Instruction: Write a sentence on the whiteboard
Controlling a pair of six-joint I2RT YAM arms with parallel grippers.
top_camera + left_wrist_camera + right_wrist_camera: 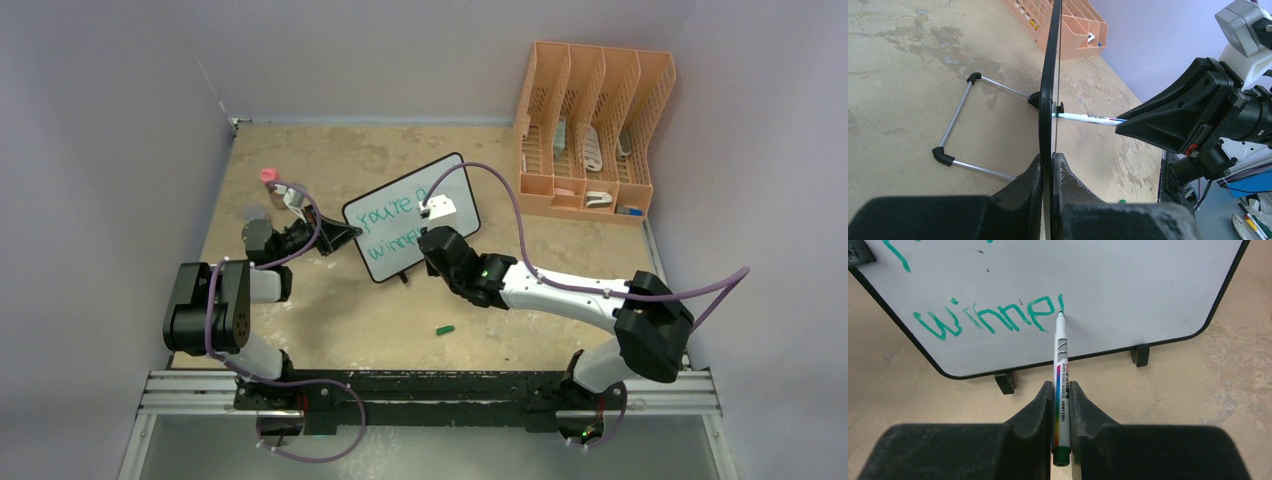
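Note:
The whiteboard (400, 205) stands tilted on the table, black-framed, with teal-green lettering (385, 215) in two lines: "you're a" above "winne". My left gripper (340, 233) is shut on the board's left edge (1050, 100), seen edge-on in the left wrist view. My right gripper (437, 237) is shut on a white marker (1060, 370) with a rainbow stripe. Its green tip touches the board (1148, 285) just after "winne" (988, 317), where a short new stroke begins. The marker (1088, 118) also shows in the left wrist view.
A green marker cap (445, 328) lies on the table in front of the board. An orange file rack (590, 130) stands at the back right. A pink-capped object (270, 177) sits at the back left. The board's wire stand (955, 127) rests behind it.

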